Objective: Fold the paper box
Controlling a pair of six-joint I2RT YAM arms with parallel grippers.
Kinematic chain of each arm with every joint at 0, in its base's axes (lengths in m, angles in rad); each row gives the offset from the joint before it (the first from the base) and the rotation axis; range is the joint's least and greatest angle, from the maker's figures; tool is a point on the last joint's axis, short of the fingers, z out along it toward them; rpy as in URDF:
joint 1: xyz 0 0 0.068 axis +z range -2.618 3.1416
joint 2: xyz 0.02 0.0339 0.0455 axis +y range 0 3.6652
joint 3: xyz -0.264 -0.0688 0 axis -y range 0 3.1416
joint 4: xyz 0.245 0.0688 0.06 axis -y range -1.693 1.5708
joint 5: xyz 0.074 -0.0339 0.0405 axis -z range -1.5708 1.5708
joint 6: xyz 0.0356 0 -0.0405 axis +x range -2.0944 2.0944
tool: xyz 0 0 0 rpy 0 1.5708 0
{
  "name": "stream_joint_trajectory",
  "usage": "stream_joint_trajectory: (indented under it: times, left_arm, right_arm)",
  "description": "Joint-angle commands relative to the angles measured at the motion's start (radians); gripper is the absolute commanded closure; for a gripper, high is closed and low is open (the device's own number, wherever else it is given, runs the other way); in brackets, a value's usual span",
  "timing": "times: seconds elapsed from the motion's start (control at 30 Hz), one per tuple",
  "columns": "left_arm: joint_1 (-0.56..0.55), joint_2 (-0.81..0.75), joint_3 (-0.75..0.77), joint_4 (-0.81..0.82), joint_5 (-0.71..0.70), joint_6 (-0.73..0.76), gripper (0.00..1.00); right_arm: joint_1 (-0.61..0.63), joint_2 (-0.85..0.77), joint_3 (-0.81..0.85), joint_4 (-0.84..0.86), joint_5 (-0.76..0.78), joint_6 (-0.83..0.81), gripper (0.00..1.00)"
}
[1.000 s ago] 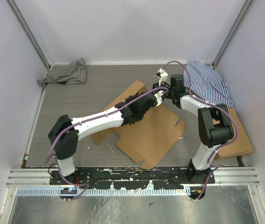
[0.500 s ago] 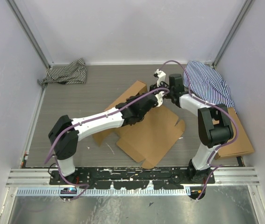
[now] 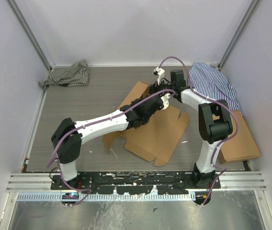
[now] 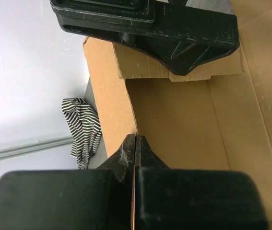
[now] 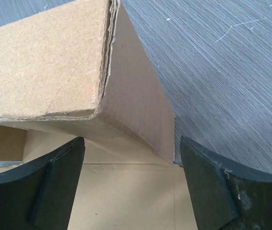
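My left pincer (image 4: 135,148) is pinching the edge of a raised flap of the paper box (image 3: 156,135), which is lying partly folded near the middle of the worktop (image 3: 85,108), slightly toward its right edge. My right pincer (image 5: 131,184) is hanging spread wide, straddling the box's folded-up corner.

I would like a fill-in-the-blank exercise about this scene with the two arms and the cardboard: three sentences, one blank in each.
1. The left pincer is ____ on a thin edge of the paper box.
2. The right pincer is ____, with one finger on each side of a folded corner of the paper box.
3. In the top view, the black-and-white striped cloth lies in the far ____ corner of the table.

Missing words: shut; open; left.
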Motion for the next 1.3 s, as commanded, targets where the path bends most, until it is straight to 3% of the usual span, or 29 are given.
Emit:
stream_joint_trajectory:
  times: [0.0,0.17,0.4,0.73,1.07,1.27]
  left_arm:
    - [-0.015,0.033,0.033,-0.016,0.049,-0.019,1.0]
    - [-0.02,0.051,0.068,-0.041,0.014,-0.053,0.98]
    - [-0.027,0.053,0.118,-0.114,0.018,-0.147,0.74]
    - [-0.027,0.009,0.114,-0.121,0.012,-0.209,0.55]
    - [-0.033,-0.085,0.12,-0.086,-0.045,-0.252,0.53]
    - [-0.025,-0.244,0.03,0.133,-0.089,-0.249,0.49]
  right_arm:
    - [0.01,-0.015,0.018,0.068,-0.035,-0.009,0.16]
    - [0.004,0.001,0.016,0.08,-0.039,0.009,0.2]
    - [0.004,0.032,0.01,0.115,-0.071,0.04,0.23]
    - [-0.001,0.062,0.03,0.131,-0.097,0.066,0.24]
    - [-0.01,0.065,0.033,0.115,-0.096,0.067,0.24]
    - [-0.013,0.08,0.044,0.106,-0.099,0.07,0.24]
